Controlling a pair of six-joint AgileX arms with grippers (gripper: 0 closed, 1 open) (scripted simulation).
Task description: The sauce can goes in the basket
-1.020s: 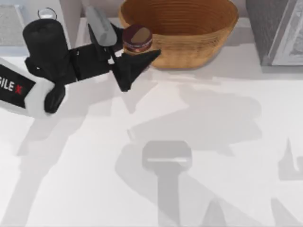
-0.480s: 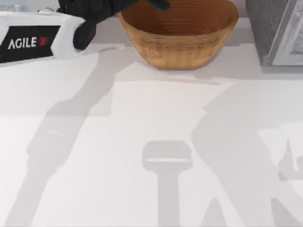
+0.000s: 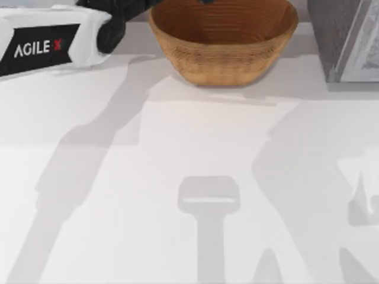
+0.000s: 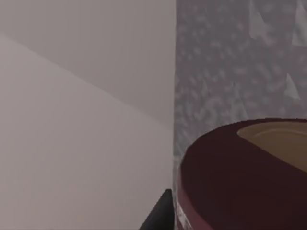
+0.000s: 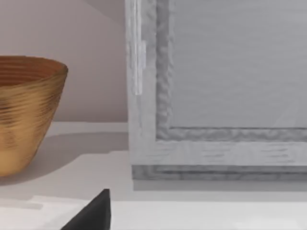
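White desk (image 3: 177, 148) carries the basket (image 3: 224, 41) at its far edge. Left arm (image 3: 53, 41) reaches toward the basket's left rim. Sauce can (image 4: 244, 177) sits at the left jaws; their grip cannot be told.

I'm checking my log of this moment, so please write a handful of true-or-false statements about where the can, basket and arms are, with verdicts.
1. The basket stands at the far edge of the table in the top view. True.
2. The sauce can lies on its side on the table in front of the basket. False: no can lies on the table there; it is close up in the left wrist view, lid showing.
3. The left arm reaches toward the basket from the top view's left. True.
4. The basket is tipped over. False: it stands upright, opening upward.
5. A grey framed panel stands beside the basket in the right wrist view. True.
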